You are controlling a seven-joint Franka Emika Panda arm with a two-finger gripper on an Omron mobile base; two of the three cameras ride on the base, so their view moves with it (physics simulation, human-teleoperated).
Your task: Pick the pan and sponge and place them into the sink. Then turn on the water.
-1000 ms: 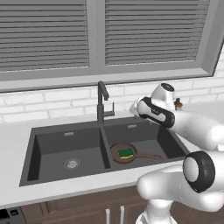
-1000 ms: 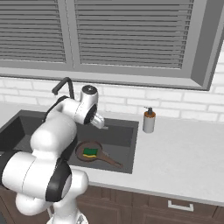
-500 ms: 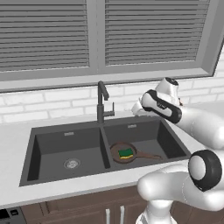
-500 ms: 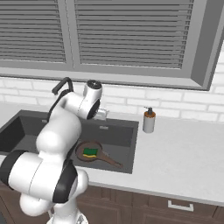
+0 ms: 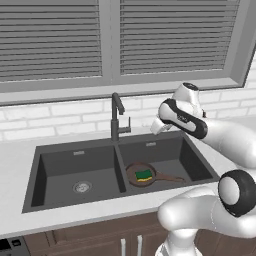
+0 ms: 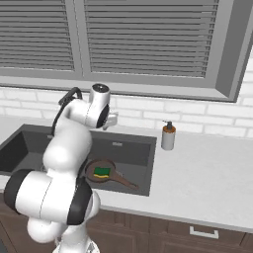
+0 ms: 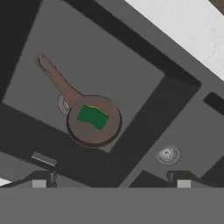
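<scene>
Progress: we judge both placements done | pan point(image 5: 140, 174) lies in right basin of sink point(image 5: 75, 152), sponge point(image 5: 144, 175) resting on it | tool point(image 5: 156, 126) wide, empty, above basin near faucet point(image 5: 116, 116) | water not yet on; lever remains.

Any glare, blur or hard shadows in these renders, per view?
Left base view: flat even light, no glare, sink walls just darker. Right base view: same, soft-edged, soap bottle casts hardly any shadow. Hand view: sharp enough, pan and sponge clear, basin corners dim.
</scene>
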